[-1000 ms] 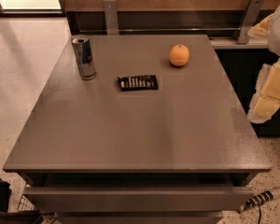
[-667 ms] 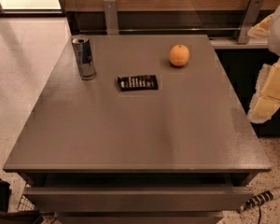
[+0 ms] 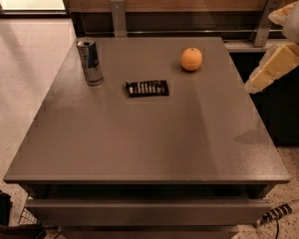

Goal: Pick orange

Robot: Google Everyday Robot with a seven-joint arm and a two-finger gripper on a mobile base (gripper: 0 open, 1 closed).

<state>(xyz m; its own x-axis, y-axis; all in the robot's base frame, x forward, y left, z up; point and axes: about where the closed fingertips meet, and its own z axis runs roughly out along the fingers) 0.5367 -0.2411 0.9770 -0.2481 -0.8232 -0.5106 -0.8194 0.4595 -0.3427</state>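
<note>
Since the gripper hangs off the right edge of the table, well apart from everything, and is fully open and holds nothing, the risk is in the approach. A sideways or off-centre contact could roll the round orange toward the far edge. Count, near to far: one flat black packet mid-table, one upright can far left, one orange far right.

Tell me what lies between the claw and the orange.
In the camera view, only bare table separates the orange from the claw, which hangs beyond the table's right edge.
</note>
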